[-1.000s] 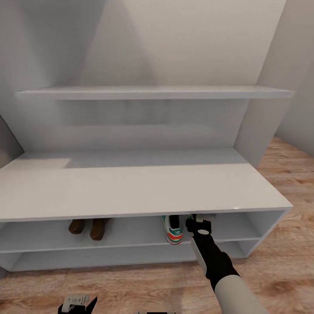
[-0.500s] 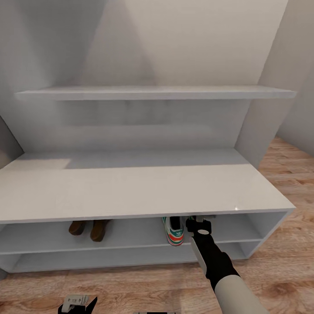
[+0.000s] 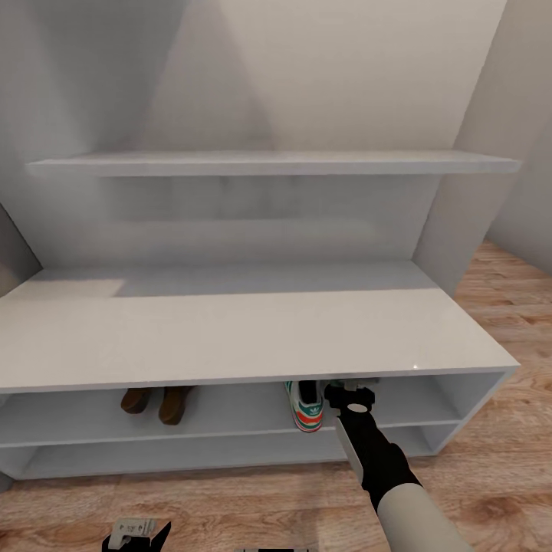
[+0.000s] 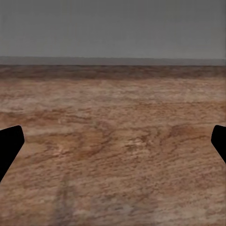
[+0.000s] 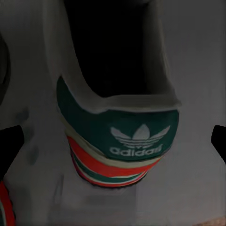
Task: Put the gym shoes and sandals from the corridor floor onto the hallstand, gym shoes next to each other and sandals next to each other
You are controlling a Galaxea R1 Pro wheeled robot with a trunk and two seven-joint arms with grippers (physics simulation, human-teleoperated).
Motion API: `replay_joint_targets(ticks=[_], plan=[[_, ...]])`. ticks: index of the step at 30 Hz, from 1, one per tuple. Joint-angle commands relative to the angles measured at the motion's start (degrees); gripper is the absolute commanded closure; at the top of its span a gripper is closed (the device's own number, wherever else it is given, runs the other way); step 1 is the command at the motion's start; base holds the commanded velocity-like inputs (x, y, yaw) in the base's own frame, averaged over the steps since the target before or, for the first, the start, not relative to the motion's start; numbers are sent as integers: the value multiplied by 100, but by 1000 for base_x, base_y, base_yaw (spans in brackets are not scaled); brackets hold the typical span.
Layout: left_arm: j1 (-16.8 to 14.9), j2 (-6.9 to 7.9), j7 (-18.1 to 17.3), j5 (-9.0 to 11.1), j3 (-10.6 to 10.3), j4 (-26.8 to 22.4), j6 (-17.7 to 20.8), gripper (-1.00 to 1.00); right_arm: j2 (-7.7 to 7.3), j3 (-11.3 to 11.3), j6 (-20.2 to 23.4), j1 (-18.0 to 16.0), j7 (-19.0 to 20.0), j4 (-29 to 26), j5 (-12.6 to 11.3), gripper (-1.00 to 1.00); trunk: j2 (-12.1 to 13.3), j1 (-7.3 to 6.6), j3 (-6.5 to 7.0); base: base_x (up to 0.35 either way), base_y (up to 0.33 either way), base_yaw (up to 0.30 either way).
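The pale-grey hallstand [image 3: 230,337] spans the head view. On its upper shelf row the two dark-brown sandals [image 3: 156,401] stand side by side at the left. Further right on that row stands one gym shoe [image 3: 305,406], heel outward. My right gripper [image 3: 349,389] reaches into the row just right of it. In the right wrist view a second gym shoe's teal heel [image 5: 123,136] sits between my widely spread fingertips [image 5: 9,141], untouched, and the first shoe's red edge [image 5: 4,207] shows beside it. My left gripper [image 3: 138,529] hangs open low over the floor [image 4: 113,141].
A floating shelf [image 3: 268,162] runs above the bench top. Grey side panels rise at both ends of the hallstand. The lower shelf row [image 3: 192,452] holds nothing. Wood plank floor [image 3: 498,460] extends in front and to the right.
The head view has shifted very slightly. My right gripper has stayed at the shelf mouth, nearly still, and the shoes and sandals have not moved.
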Motion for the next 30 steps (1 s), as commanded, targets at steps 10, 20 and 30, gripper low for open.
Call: replay_joint_targets(ticks=[10,20,30], plan=[[-5,-3,-28,-53,49,3,-38,-100,-1,15,52,-2,-23,2,35,-100,-2,-1,-5,-150,0,0],[-5,-3,-28,-51,49,0,-36,-100,-1,13,45,-2,-23,19,36,-100,-2,-1,-5,-325,0,0],[-5,-3,-28,-49,49,0,-37,-100,-1,16,44,-2,-23,22,36,-100,-2,-1,-5,-334,0,0]])
